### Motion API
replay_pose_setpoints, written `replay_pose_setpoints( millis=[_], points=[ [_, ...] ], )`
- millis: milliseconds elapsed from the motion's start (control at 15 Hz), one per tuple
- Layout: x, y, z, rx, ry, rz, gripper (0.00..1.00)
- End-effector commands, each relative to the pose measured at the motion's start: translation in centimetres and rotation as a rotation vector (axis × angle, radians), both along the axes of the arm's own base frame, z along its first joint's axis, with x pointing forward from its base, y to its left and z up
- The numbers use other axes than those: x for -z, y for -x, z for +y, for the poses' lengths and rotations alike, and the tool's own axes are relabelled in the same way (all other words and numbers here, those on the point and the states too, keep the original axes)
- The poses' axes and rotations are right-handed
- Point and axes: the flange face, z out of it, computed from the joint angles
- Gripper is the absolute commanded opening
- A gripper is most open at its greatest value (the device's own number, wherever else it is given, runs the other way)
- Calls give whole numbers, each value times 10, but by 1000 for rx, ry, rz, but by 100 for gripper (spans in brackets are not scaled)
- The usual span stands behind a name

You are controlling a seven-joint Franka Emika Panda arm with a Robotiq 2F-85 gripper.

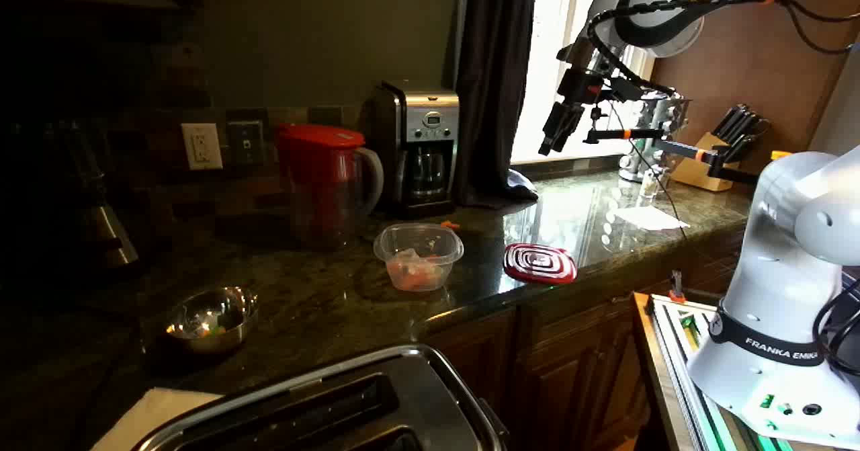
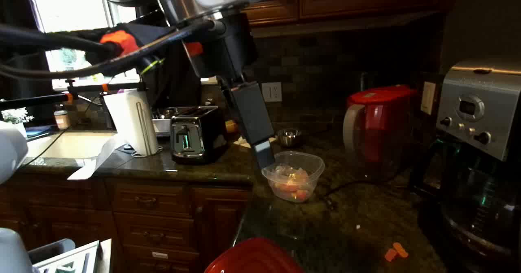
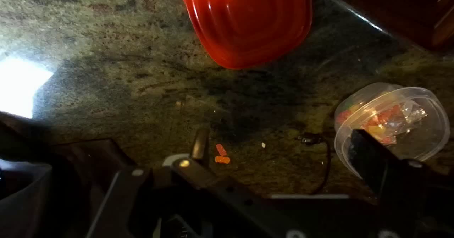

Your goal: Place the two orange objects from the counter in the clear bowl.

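Two small orange objects lie touching on the dark speckled counter (image 3: 124, 75). One is brighter orange (image 3: 222, 159), the other redder (image 3: 220, 149); they also show in an exterior view (image 2: 397, 251). A bit of orange (image 1: 449, 224) shows behind the clear bowl (image 1: 390, 244) in an exterior view. The clear bowl (image 3: 434, 124) stands upright with colourful pieces and see-through wrapping inside. My gripper (image 3: 280, 140) is open and empty, high above the counter. In the wrist view the orange objects appear between the fingers, close beside the left finger; the right finger overlaps the bowl's rim.
A red lid (image 3: 248, 21) lies near the counter's front edge. A red pitcher (image 1: 322, 189) and a coffee maker (image 1: 430, 132) stand at the back. A cable (image 3: 327, 167) lies near the bowl. A metal bowl (image 1: 232, 340) and a toaster (image 1: 322, 397) stand farther along.
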Motion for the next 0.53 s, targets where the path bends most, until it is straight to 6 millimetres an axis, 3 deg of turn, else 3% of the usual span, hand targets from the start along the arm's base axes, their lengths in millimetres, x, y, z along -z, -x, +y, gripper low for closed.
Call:
replay_pose_setpoints(
  millis=[0,267,467],
  points=[
    [-1,0,0,0,0,1,100],
    [-3,-4,0,7,-5,-23,100],
    [-1,-33,-2,25,-16,23,100]
  ],
)
